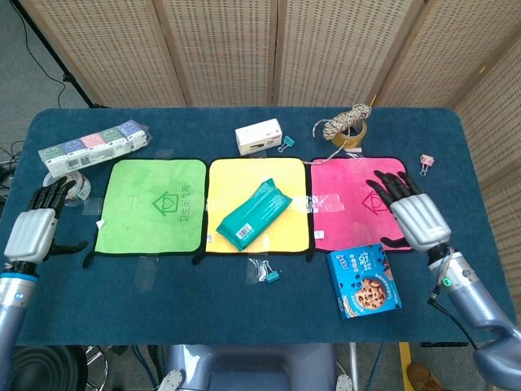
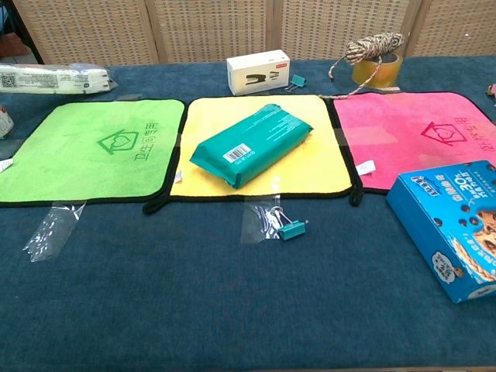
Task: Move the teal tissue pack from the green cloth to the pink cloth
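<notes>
The teal tissue pack (image 1: 254, 213) is lying slantwise on the yellow cloth (image 1: 258, 172) at frame centre, between the green cloth (image 1: 151, 204) and the pink cloth (image 1: 358, 195) (so seemingly halfway along). The right hand (image 1: 409, 212) is hovering over the pink cloth's right edge, fingers spread, holding nothing; the left hand (image 1: 34, 228), also spread and empty, is sitting at the far left of the bench (image 1: 244, 301). Next, I judge, the right hand needs to reach leftward and grasp the pack.

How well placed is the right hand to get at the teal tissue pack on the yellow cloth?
Probably yes: the right hand hovers open over the pink cloth, with only bare cloth between it and the teal tissue pack.
</notes>
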`<state>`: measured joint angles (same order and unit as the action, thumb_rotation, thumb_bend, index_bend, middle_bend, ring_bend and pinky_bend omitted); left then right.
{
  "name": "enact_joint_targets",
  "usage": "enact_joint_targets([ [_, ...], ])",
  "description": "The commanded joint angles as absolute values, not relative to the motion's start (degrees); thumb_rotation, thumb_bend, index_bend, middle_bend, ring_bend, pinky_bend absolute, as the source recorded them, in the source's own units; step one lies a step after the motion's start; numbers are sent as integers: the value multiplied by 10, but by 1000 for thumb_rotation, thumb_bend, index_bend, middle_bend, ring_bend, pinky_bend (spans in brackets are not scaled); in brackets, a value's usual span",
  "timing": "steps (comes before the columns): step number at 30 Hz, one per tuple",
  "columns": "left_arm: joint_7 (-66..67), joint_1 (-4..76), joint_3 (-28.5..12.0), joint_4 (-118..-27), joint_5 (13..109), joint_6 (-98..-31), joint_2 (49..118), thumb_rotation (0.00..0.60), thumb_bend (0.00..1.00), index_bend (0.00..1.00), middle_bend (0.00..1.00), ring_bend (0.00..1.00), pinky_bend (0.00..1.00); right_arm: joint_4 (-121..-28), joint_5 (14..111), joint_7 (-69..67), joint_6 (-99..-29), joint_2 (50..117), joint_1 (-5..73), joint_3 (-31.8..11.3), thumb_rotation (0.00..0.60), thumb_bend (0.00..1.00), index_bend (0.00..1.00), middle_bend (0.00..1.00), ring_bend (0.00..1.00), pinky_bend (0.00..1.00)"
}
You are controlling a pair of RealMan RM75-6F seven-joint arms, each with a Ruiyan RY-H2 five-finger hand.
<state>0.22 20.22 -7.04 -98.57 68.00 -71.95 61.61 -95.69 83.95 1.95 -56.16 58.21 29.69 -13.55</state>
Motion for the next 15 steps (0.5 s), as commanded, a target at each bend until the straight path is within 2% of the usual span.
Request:
enact_joint_targets([
  [1,26,172,-59,-1022,669,-754,593,600,0,0,0,0,0,-965,884,-3,-509,600,359,-144,600,0,0,0,0,0],
  [7,46,146,-54,-1059,677,-790,569,600,0,0,0,0,0,-966,910,-22,-431,644,451,-147,600,0,0,0,0,0],
  [15,79,129,-52,-1090,674,-805,553,600,0,0,0,0,0,-892,865,1,-330,780,584,-168,600,0,0,0,0,0],
])
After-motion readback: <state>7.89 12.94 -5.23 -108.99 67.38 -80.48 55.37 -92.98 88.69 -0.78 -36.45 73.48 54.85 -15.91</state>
